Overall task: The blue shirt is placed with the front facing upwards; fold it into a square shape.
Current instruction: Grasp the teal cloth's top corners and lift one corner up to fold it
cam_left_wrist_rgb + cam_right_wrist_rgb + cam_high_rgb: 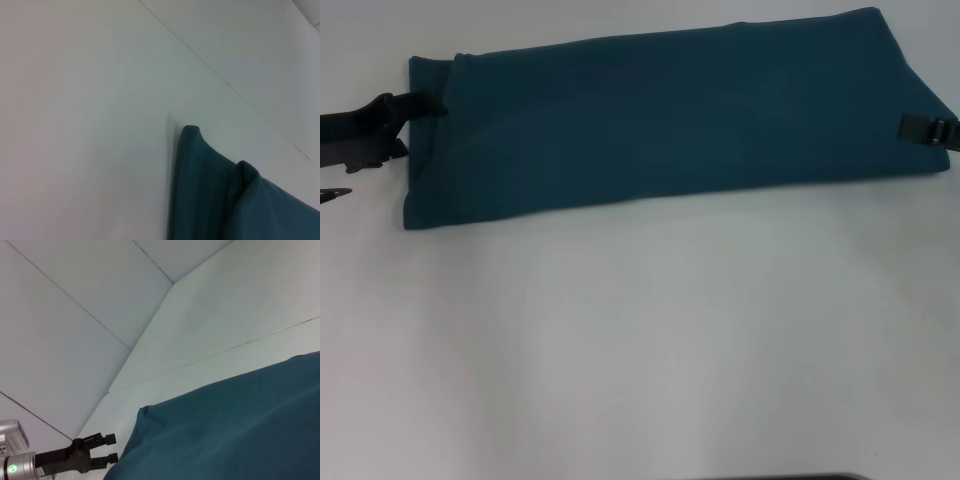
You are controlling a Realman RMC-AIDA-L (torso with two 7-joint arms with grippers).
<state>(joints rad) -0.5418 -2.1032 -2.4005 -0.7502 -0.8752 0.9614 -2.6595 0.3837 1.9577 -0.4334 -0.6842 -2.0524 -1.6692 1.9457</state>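
The blue shirt (660, 115) lies folded into a long band across the far part of the white table (640, 340), plain side up. My left gripper (428, 106) is at the band's left end, its upper finger tip resting over the cloth edge. The right wrist view shows that left gripper (114, 448) with a gap between its two fingers, right at the shirt's (230, 430) edge, nothing clamped. My right gripper (928, 130) hovers above the band's right end. In the left wrist view only a folded corner of the shirt (210, 195) shows.
A seam line (225, 82) runs across the white table behind the shirt. A dark strip (780, 477) shows at the table's near edge. A small metal tip (334, 194) pokes in at the left below my left arm.
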